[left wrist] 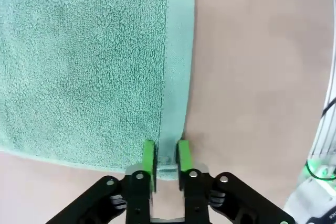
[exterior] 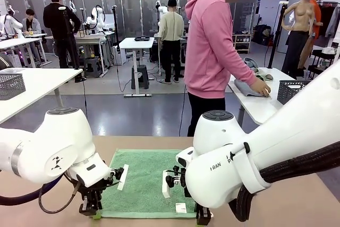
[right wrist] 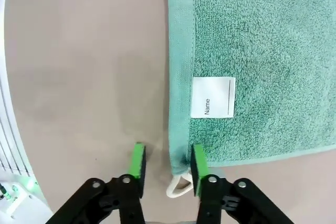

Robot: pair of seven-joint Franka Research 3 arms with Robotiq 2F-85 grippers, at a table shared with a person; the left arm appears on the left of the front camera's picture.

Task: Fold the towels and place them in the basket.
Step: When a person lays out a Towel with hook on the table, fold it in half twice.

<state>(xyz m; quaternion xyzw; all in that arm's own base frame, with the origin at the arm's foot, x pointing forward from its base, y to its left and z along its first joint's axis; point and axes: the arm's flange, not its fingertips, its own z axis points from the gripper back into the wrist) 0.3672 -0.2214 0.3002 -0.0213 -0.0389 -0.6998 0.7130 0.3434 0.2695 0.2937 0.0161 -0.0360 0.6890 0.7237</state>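
Your left tool (left wrist: pixel 166 149) pinches the towel (left wrist: pixel 79 66) hem; your right tool (right wrist: pixel 168 150) stands open astride the loop (right wrist: pixel 170 189).

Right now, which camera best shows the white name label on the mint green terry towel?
The right wrist view: the white name label sits close on the mint green terry towel, its print readable. The front view shows it as a tiny white patch; the left wrist view looks at the towel's other corner.
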